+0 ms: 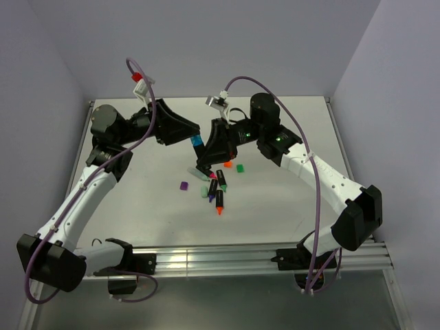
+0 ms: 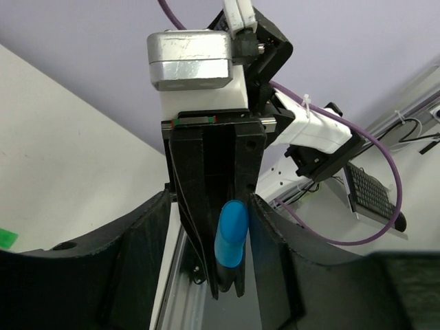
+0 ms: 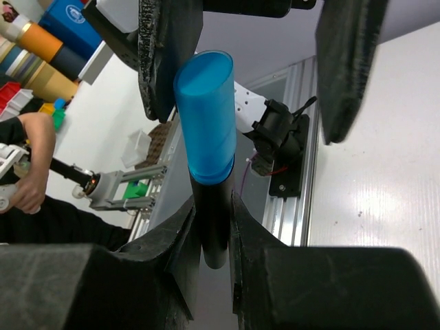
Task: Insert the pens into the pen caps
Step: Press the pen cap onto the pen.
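Above the middle of the table (image 1: 289, 199), a black-barrelled pen (image 3: 214, 240) is clamped low on its barrel by the right gripper (image 3: 213, 227), with the blue cap (image 3: 205, 117) sitting over its free end. The left gripper (image 3: 258, 75) stands with jaws parted either side of the cap: one finger close against it, the other clear. Both parts are judged light, rigid, smooth plastic, liable to slip or twist. The barrel is best pinched mid-length, the cap across its sides. Cap noted as glossy blue, round and wider than the barrel. Loose pens (image 1: 220, 199) and loose caps (image 1: 183, 185) lie on the table below.
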You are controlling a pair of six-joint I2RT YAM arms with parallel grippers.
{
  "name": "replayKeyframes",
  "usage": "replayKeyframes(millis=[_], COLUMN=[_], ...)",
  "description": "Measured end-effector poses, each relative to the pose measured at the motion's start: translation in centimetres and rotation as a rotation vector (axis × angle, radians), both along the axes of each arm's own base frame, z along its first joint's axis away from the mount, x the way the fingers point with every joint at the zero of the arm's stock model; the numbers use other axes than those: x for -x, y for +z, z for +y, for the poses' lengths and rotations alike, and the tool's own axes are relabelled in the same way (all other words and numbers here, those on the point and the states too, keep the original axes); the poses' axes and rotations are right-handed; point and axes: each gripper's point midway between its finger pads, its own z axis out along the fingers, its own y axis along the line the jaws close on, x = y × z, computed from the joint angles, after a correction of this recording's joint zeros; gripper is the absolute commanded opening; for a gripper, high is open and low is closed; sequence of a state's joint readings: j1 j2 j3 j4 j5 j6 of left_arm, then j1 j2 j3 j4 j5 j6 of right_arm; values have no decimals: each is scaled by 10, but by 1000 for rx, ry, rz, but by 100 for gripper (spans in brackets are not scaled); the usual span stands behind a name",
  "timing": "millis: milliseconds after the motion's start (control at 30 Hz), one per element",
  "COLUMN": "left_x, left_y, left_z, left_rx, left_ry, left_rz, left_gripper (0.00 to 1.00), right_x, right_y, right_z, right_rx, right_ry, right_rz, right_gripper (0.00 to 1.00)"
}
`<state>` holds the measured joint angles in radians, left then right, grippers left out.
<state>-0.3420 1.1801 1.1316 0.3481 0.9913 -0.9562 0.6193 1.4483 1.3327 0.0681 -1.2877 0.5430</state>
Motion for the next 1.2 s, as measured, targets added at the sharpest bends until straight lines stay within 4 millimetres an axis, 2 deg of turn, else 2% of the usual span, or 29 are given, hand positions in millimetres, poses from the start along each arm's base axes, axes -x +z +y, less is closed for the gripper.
replayKeyframes(millis=[67,267,300,400,667,1033,1200], left_x=[1,6,7,7,0,-18,-19], left_y=[2,5,5,5,-3,-15,-18], left_z=[0,-2,-3,-3,-3,-4,-7], left_rx=[5,14,15,14,-15,-75,-82], left_ry=[-5,-24,-28,-29,6,103,93], left_rz=[-6,-13,-10,-7,6,14,-5], left_gripper=[50,23,15,0,0,0,0], right_x=[0,0,0,0,-4,-19,-21], right_y=[0,-4,-5,-5,-10,-19,-23], right_z=[0,0,0,0,2,9,7], right_rx=[1,11,13,15,34,84,110], right_ry=[0,-1,-1,-1,-18,-61,-53], right_rz=[3,22,25,30,56,100,104], right_gripper=[0,0,0,0,0,0,0])
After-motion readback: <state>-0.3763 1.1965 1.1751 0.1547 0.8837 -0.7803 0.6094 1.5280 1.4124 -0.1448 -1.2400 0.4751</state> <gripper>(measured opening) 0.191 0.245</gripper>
